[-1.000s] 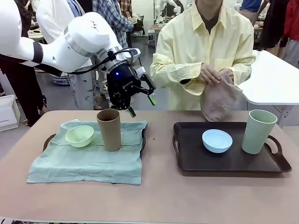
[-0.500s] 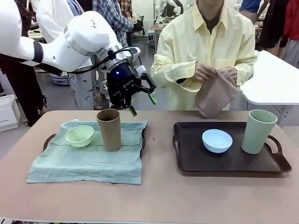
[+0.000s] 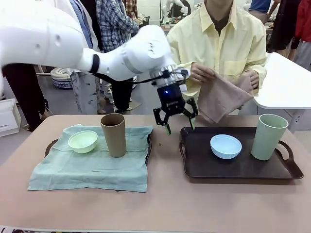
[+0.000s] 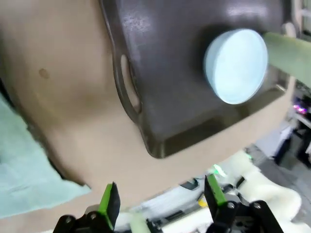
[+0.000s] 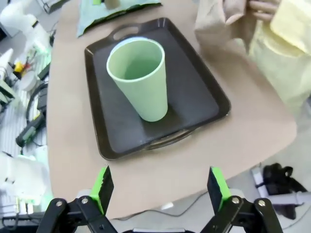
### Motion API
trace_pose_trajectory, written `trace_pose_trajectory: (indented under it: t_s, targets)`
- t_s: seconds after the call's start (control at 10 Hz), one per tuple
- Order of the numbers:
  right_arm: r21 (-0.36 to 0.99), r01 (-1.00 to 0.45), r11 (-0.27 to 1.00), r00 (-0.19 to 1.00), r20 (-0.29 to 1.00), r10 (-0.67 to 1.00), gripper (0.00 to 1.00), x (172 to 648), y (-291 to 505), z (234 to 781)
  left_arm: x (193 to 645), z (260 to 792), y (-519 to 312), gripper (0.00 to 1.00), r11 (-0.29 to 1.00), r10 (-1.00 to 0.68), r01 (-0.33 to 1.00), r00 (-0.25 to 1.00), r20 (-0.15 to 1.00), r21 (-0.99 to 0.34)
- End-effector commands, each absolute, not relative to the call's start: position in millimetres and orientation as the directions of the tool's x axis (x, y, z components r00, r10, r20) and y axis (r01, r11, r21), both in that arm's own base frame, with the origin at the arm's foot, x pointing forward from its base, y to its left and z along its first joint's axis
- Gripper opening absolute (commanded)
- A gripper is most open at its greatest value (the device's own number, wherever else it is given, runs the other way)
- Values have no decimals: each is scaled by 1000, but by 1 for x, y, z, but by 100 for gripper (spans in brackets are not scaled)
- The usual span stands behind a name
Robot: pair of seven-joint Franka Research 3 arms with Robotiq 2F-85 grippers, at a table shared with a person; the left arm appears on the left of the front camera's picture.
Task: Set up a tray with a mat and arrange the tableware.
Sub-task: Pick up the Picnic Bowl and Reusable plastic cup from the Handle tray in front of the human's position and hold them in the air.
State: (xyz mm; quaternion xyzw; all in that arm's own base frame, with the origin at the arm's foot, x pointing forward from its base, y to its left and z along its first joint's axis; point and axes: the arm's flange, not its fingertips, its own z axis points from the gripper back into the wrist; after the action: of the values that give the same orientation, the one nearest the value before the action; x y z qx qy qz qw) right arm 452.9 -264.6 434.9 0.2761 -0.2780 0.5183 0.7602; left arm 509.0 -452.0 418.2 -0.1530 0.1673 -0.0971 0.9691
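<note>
**Left pincer**: released, jaws spread, nothing held. It is seen mid-frame in the front view, above the counter, over the gap between the green mat and the dark tray, near that tray's left handle.

**Right pincer**: released and empty. It hangs above the counter edge, short of the dark tray.

**Light blue bowl**: stands upright on the bare dark tray, centre right of the frame.

**Sage green tumbler**: stands upright at the same tray's right end, apart from the bowl.

**Mint bowl** and **brown tumbler**: already set on the green mat, lower left, just beside each other.

**Dusty-pink cloth**: held spread in the person's hands behind the dark tray, not yet laid.

**Step in hand, as judged:** the dark tray is to be cleared so that the cloth can be laid.

**Handling advised:**
- The blue bowl is best taken by its near rim, one finger inside and one outside.
- The descent is kept plumb and clear of the tray's raised edge.
- The bowl is lifted straight up before being carried aside, away from the hanging cloth.
</note>
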Motion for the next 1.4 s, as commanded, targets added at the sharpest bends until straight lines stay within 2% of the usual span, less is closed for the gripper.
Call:
trace_pose_trajectory:
  t_s: [0.0,0.2,0.5,0.7,0.8,0.9,1.3]
  targets:
    - [132,-950,282,290,703,649,100,457,-262,431,519,405,-484,92,953,-284,245,927,-243,-181]
    - [144,-943,301,312,702,640,100,459,-260,427,493,394,-509,92,922,-382,362,908,-170,-140]
    - [162,-935,316,334,701,630,100,462,-257,425,447,408,-532,92,828,-536,545,839,97,-133]
    - [177,-927,331,355,702,618,100,466,-255,422,439,417,-537,92,787,-560,597,797,225,-155]
    - [214,-895,391,421,694,584,100,465,-253,424,438,423,-529,92,776,-570,609,789,230,-162]
    - [160,-940,300,322,706,631,100,460,-257,423,448,427,-559,92,818,-535,555,831,155,-151]
    - [175,-932,318,344,702,624,100,461,-257,422,447,424,-555,92,806,-546,572,818,179,-151]
